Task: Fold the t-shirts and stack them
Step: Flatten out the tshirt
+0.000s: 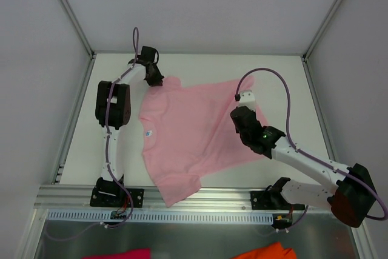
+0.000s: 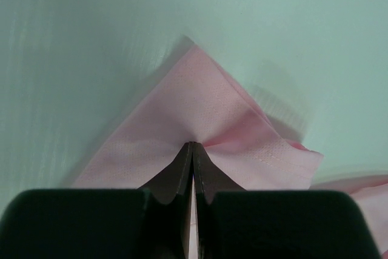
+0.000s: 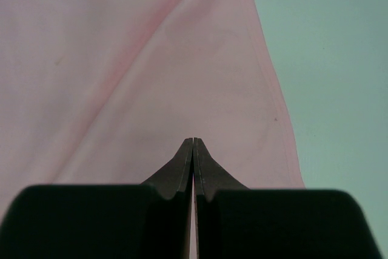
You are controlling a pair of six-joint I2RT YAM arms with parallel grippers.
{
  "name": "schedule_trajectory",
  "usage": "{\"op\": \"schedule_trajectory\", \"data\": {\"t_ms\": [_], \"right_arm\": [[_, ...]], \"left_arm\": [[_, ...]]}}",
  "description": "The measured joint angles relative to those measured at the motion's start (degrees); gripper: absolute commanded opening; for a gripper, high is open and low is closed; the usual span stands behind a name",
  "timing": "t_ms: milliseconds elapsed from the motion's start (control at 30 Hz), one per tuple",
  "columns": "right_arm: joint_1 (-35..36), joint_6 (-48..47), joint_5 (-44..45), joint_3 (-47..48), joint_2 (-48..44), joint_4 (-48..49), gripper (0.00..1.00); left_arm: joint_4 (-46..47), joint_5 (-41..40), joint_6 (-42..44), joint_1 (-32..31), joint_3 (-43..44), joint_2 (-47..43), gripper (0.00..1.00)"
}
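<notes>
A light pink t-shirt lies spread on the white table, its small white neck label on the left side. My left gripper is at the far-left sleeve. In the left wrist view it is shut on the t-shirt, and the cloth puckers at the tips. My right gripper is raised over the shirt near its right hem. In the right wrist view it is shut, tips in the air above smooth pink cloth with no pucker showing.
A magenta cloth scrap and an orange cloth scrap lie on the metal shelf below the aluminium rail. White walls and frame posts enclose the table at the back and sides.
</notes>
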Motion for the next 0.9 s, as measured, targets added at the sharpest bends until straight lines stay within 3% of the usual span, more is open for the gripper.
{"op": "schedule_trajectory", "data": {"t_ms": [333,467,633,900], "right_arm": [[0.4,-0.1,-0.6,-0.9,-0.5,0.3,0.01],[0.7,-0.1,-0.6,-0.9,-0.5,0.3,0.01],[0.8,-0.1,-0.6,-0.9,0.7,0.7,0.01],[1.5,-0.1,-0.7,-0.9,3.7,0.7,0.01]], "left_arm": [[-4.9,-0.8,1.3,2.5,11.1,4.0,0.0],[-4.0,-0.4,1.1,4.2,11.6,3.6,0.0],[6.4,4.9,1.5,4.3,-7.8,-5.9,0.0],[15.6,5.8,5.8,-7.4,-20.1,-22.7,0.0]]}}
